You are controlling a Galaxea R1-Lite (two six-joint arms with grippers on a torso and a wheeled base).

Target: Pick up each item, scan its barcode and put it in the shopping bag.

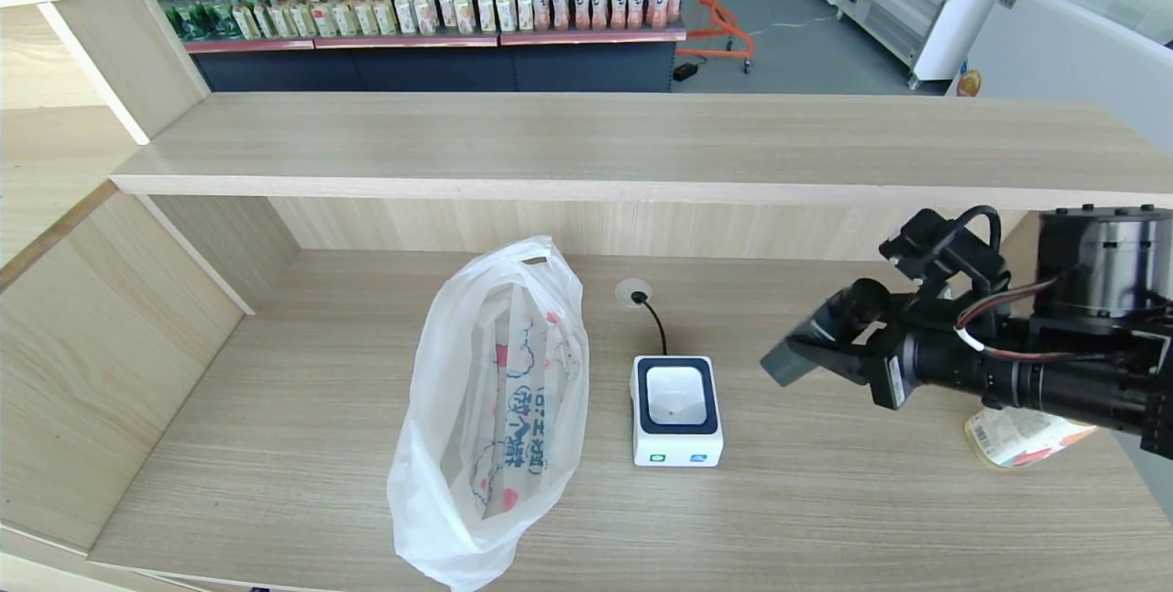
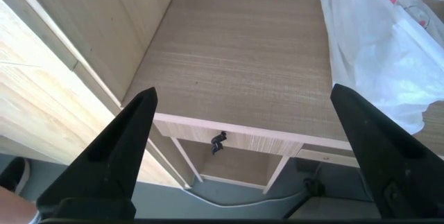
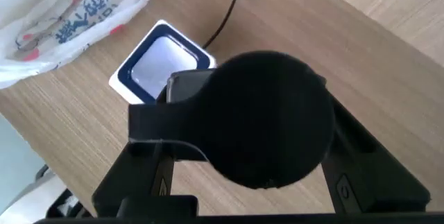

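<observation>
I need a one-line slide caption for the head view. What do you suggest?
Right gripper above the counter beside the scanner; printed shopping bag on the scanner's left.

Wooden bench [image 1: 825, 509]: one barcode scanner [image 1: 676, 409], near left of the right hand [image 1: 793, 349]; one shopping bag [image 1: 495, 409], farther left; one labelled item [image 1: 1017, 436], behind the hand.

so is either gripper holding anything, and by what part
The right gripper grips a dark round object by its sides; what it is cannot be told. The left gripper holds nothing.
</observation>
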